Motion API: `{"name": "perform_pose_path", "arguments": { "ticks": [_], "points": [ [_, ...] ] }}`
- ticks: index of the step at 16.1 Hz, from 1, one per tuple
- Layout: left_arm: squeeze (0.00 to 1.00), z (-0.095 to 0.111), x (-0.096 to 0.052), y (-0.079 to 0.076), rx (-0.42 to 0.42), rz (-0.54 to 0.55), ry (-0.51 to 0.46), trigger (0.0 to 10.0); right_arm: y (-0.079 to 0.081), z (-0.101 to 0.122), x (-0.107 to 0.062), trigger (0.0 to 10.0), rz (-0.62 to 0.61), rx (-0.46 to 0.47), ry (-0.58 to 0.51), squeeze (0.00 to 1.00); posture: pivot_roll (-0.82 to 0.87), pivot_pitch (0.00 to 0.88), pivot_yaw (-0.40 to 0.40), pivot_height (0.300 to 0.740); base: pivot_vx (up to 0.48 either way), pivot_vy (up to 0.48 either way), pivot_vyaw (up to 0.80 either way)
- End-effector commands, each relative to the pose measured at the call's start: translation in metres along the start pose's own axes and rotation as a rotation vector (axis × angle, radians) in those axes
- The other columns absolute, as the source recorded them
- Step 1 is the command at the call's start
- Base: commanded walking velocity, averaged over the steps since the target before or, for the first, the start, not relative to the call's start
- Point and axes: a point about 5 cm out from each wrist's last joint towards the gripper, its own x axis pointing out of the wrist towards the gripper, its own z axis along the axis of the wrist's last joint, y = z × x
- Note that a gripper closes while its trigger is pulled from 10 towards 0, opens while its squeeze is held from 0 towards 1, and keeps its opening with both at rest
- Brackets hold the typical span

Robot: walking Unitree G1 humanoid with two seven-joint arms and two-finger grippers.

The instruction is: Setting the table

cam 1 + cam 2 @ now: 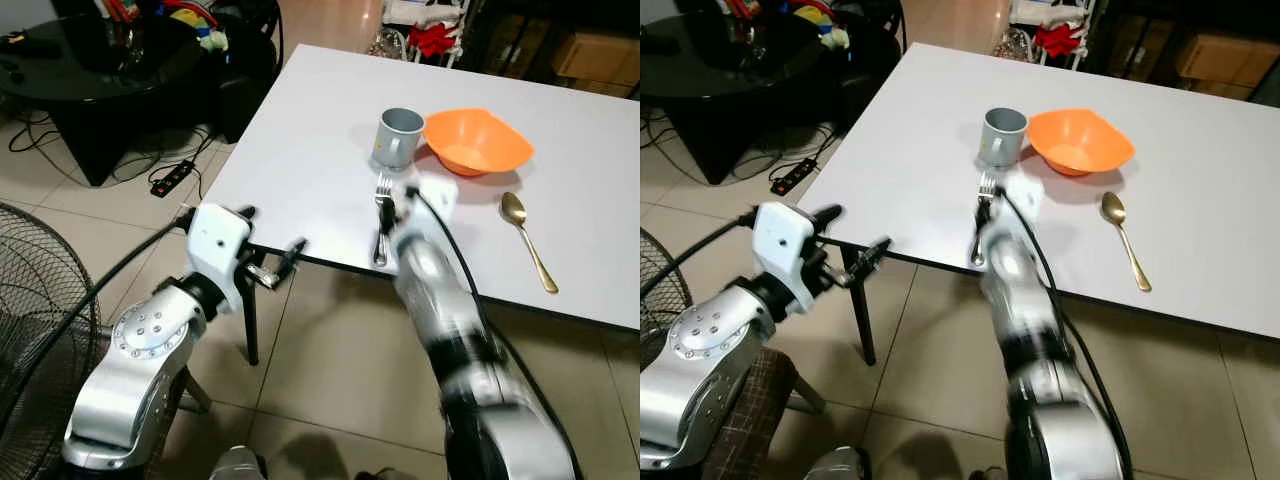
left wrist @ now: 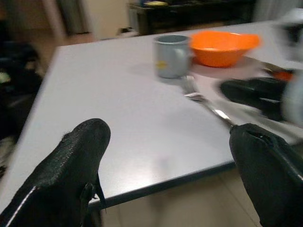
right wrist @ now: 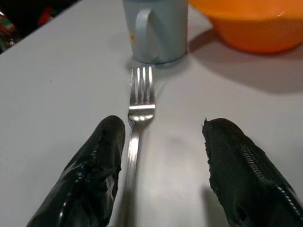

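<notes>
**Hovering over the fork**

Hanging mid-frame with right gripper (image 3: pixel 161 156) spread wide, grasping nothing, above fork (image 1: pixel 383 215) lying near table (image 1: pixel 300 140) edge, below grey mug (image 1: pixel 398 136). Waiting lower left, left gripper (image 1: pixel 268 248) likewise parted, empty.

A black power strip (image 1: pixel 172 178) lies on the beige tiled floor (image 1: pixel 330 370) at the left of the frame, with dark cables (image 1: pixel 40 135) trailing beside it. Above it, in the upper left corner, a round black glass table (image 1: pixel 95 60) carries a clutter of colourful items (image 1: pixel 190 15) too small to make out. The wire grille of a fan (image 1: pixel 40 330) curves along the lower left edge. At the top of the frame something red (image 1: pixel 432 38) sits by a white rack, and a cardboard box (image 1: pixel 595 55) rests in the upper right corner.
</notes>
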Motion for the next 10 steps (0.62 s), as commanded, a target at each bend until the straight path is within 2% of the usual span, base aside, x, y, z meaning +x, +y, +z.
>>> {"name": "perform_pose_path", "arguments": {
  "ticks": [1, 3, 5, 6, 7, 8, 9, 10],
  "points": [
    [0.0, -0.003, -0.001, 0.007, 0.017, 0.096, -0.006, 10.0, -0.002, 0.016, -0.015, 10.0, 0.096, -0.066, -0.124, 0.99, 0.12, 0.0, -0.04, 0.74, 0.0, 0.0, 0.0],
    [0.0, -0.009, -0.008, 0.015, -0.028, 0.239, -0.004, 10.0, -0.021, 0.007, -0.044, 10.0, 0.18, -0.063, -0.161, 0.99, 0.11, 0.0, -0.045, 0.74, 0.0, -0.381, 0.0],
    [0.0, -0.01, -0.01, 0.015, -0.006, 0.259, 0.0, 10.0, -0.028, 0.002, -0.054, 10.0, 0.167, -0.031, -0.106, 0.99, 0.11, 0.0, -0.048, 0.74, 0.0, -0.48, 0.0],
    [0.0, -0.011, -0.011, 0.014, -0.005, 0.271, 0.002, 10.0, -0.03, 0.001, -0.059, 10.0, 0.18, -0.048, -0.081, 0.99, 0.11, 0.0, -0.049, 0.74, 0.0, -0.48, 0.0],
    [0.0, -0.012, -0.012, 0.015, -0.015, 0.286, 0.002, 10.0, -0.032, 0.001, -0.064, 10.0, 0.197, -0.077, -0.076, 0.94, 0.1, 0.0, -0.049, 0.74, 0.0, -0.48, 0.0],
    [0.0, -0.015, -0.014, 0.015, -0.02, 0.309, 0.007, 10.0, -0.035, 0.002, -0.071, 10.0, 0.215, -0.102, -0.068, 0.77, 0.1, 0.0, -0.053, 0.74, 0.0, -0.48, 0.0],
    [0.0, -0.017, -0.014, 0.014, -0.023, 0.316, 0.009, 10.0, -0.035, 0.003, -0.072, 10.0, 0.231, -0.109, -0.062, 0.45, 0.1, 0.0, -0.058, 0.74, 0.0, -0.48, 0.0],
    [0.0, -0.017, -0.014, 0.012, -0.027, 0.324, 0.008, 10.0, -0.033, 0.005, -0.073, 10.0, 0.241, -0.121, -0.046, 0.2, 0.09, 0.0, -0.06, 0.74, 0.0, -0.48, 0.0]
  ]
}}
